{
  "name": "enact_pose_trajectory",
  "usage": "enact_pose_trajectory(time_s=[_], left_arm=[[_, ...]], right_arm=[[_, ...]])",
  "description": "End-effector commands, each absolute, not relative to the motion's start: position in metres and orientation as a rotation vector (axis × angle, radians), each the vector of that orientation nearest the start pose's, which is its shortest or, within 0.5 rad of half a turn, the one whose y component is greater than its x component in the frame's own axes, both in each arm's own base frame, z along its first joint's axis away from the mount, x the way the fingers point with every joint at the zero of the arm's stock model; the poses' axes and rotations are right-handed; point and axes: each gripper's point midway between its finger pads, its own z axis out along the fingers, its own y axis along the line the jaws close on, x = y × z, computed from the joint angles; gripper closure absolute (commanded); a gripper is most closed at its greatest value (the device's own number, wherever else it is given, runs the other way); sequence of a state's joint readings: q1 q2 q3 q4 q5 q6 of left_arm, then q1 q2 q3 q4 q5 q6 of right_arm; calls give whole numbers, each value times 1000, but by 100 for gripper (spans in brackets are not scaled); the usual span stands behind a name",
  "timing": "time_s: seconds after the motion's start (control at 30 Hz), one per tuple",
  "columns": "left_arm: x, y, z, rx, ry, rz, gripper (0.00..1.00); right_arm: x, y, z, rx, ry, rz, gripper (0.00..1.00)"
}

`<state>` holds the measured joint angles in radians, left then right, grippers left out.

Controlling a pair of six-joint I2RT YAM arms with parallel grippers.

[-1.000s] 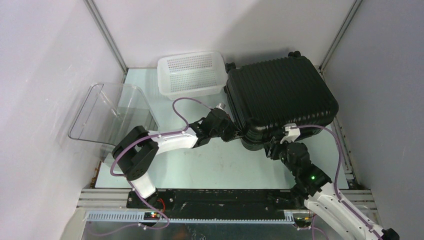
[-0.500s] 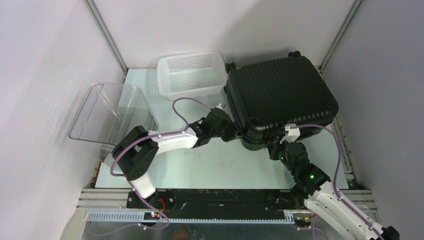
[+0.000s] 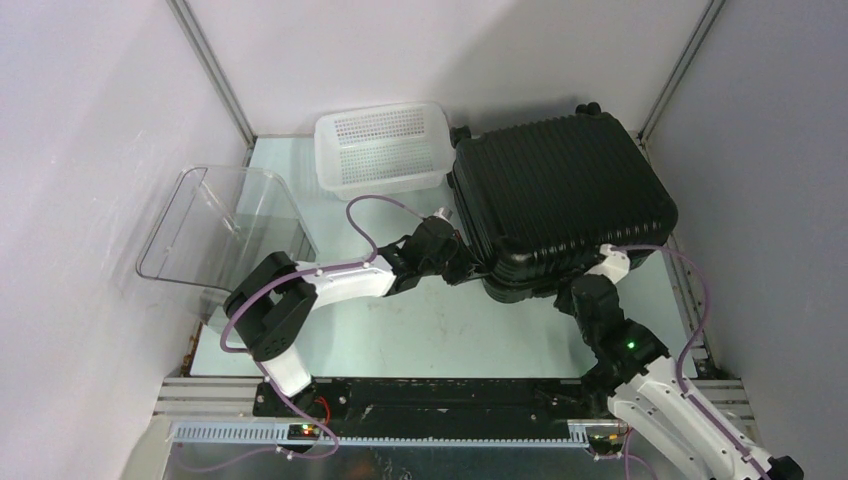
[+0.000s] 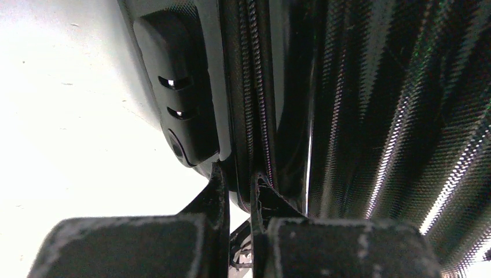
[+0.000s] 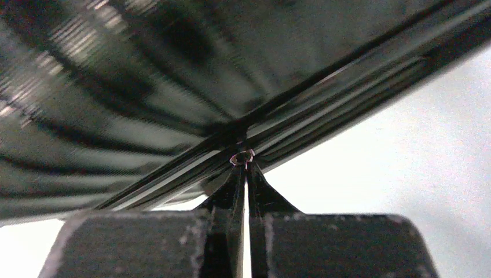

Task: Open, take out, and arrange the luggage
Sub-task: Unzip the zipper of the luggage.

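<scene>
My right gripper pinches the zipper pull at the luggage's near edge; my left gripper clamps its zipper seam.

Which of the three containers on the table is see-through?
The clear plastic bin at the left edge of the table. The basket is white and perforated; the suitcase is black and ribbed.

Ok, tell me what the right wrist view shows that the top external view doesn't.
Only the right wrist view: the small metal zipper pull pinched at the tips of the right jaws, on the seam. Only the top external view: the white basket, the clear bin, the left arm. Both: the black ribbed luggage.
</scene>
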<state>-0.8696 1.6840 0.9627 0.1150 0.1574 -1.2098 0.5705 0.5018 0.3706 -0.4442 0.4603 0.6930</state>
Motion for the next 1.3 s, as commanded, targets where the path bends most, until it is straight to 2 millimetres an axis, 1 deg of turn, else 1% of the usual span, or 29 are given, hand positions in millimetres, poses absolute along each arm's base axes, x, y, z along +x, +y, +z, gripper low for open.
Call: enact_pose_trajectory(time_s=[0.0, 0.03, 0.07, 0.2, 0.23, 0.37, 0.6, 0.67, 0.7, 0.73, 0.77, 0.8, 0.87, 0.9, 1.1, 1.13, 1.17, 1.27], left_arm=[[217, -383, 96, -137, 2598, -1190, 100], [218, -381, 96, -137, 2593, -1180, 100], [217, -379, 94, -138, 2599, -1171, 100], [218, -373, 93, -138, 2593, -1153, 100], [218, -373, 95, -134, 2586, -1154, 100], [216, -365, 91, -136, 2609, -1109, 100], [211, -350, 85, -116, 2621, -1038, 100], [210, -346, 82, -117, 2624, -1024, 100], [209, -342, 82, -107, 2623, -1003, 100], [210, -340, 84, -99, 2615, -993, 100], [210, -336, 83, -95, 2624, -959, 100], [210, -333, 85, -74, 2618, -947, 100], [208, -328, 85, -46, 2624, -914, 100], [207, -323, 83, -35, 2633, -884, 100], [201, -306, 79, -20, 2633, -809, 100], [201, -303, 80, -17, 2635, -799, 100], [200, -301, 79, -11, 2636, -786, 100], [195, -295, 75, -9, 2645, -775, 100]], right_arm=[[224, 20, 129, 635, 1931, 37, 100], [224, 15, 131, 660, 1923, 30, 100], [224, 14, 132, 665, 1920, 39, 100], [222, 1, 132, 722, 1909, 17, 100], [221, -6, 132, 747, 1904, -1, 100], [218, -27, 136, 832, 1875, -52, 100], [218, -70, 154, 946, 1782, -126, 100], [218, -81, 154, 979, 1771, -133, 100], [219, -81, 151, 984, 1786, -114, 100], [216, -94, 151, 1028, 1766, -142, 100], [218, -93, 149, 1030, 1784, -116, 100], [217, -102, 151, 1040, 1769, -146, 100], [219, -110, 156, 1013, 1779, -192, 100], [218, -115, 159, 1030, 1774, -212, 100], [217, -133, 163, 1114, 1723, -217, 100], [216, -136, 161, 1126, 1732, -226, 100], [214, -141, 162, 1137, 1728, -247, 100], [210, -150, 153, 1186, 1778, -276, 100]])
